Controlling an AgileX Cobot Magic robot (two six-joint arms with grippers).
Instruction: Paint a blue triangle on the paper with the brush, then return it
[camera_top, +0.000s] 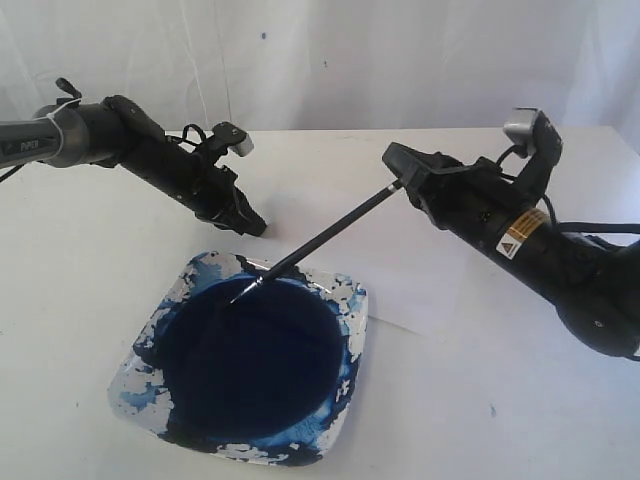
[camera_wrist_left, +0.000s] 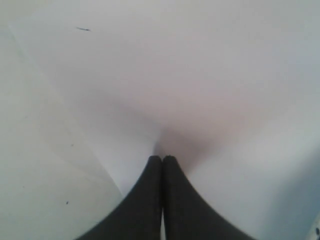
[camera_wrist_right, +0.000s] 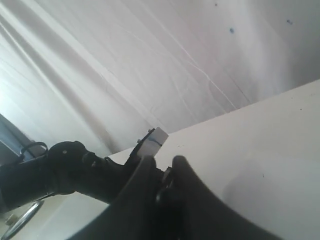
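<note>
- Brush (camera_top: 318, 241): in the exterior view the black handle slants from 2 o'clock down to 8 o'clock. Its upper end is clamped in the right end effector (camera_top: 400, 178), and its tip is dipped into the 11 o'clock edge of the dark blue paint pool (camera_top: 250, 370).
- Right end effector: its 2 fingers are closed tight on the brush handle. It is held in the air at 2 o'clock from the dish (camera_top: 135, 385).
- Dish: square, with a rim blotched white and blue, sitting toward 7 o'clock on the surface (camera_top: 80, 270).
- Paper (camera_wrist_left: 200, 90): a flat white sheet lying at 12 to 2 o'clock of the dish, hard to tell apart from the surface.
- Left end effector (camera_wrist_left: 162, 160): its 2 fingers are pressed together with nothing between them. The tips rest on the paper near its edge, at 12 o'clock from the dish.
- Surface: white and matte, with a few tiny dark specks.
- Backdrop (camera_top: 330, 60): white creased cloth hanging behind the far edge, with a few small dark spots.
</note>
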